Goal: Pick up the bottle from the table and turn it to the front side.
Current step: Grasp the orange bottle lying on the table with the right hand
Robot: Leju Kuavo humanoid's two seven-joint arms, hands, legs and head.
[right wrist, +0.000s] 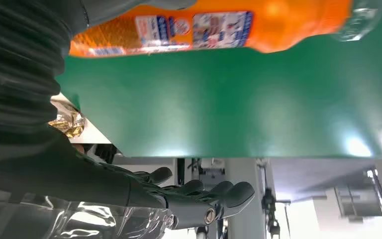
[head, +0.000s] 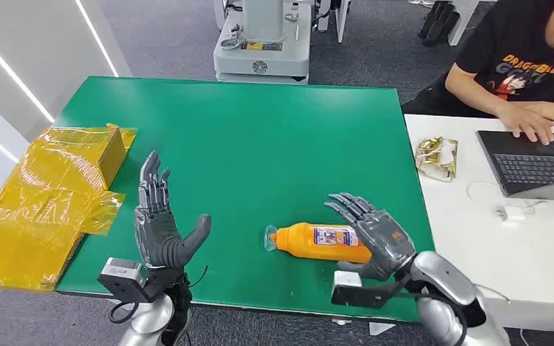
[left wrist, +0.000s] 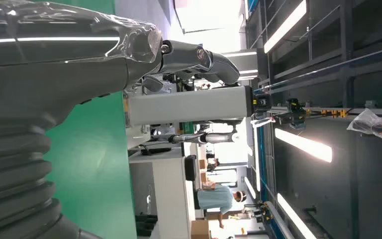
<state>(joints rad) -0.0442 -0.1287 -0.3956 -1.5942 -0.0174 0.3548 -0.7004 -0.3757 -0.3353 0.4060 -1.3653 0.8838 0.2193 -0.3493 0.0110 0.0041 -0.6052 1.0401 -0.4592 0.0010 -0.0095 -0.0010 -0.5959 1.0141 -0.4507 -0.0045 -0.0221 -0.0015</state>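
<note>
Bottle [head: 319, 242] first: we are seeing the orange one lying on its side on the green table [head: 260, 137], near the front edge, its clear cap end pointing toward our left and its base tucked beside our right hand [head: 374, 238]. That hand is sitting just at the base end with its fingers spread and reaching over the table beyond the bottle, so we are judging it released and not yet gripping; whether the palm is touching the base we cannot tell. In the right wrist view the bottle [right wrist: 209, 27] is lying flat on the green surface with a printed label facing the camera, and the fingers [right wrist: 199, 196] are hanging apart, closed on nothing. We are reading this placement as the approach to a grasp around the wider body, which should be giving a firmer hold for turning than the narrow neck. Our left hand [head: 160, 223] is standing upright, palm open and fingers extended, well apart from the bottle, probably waiting to help with the turn. As for contents, the bottle is looking full of orange liquid and capped. Off to our left, a yellow box [head: 108, 151] is sitting in crumpled yellow wrapping [head: 36, 216]; what is inside we cannot tell.
</note>
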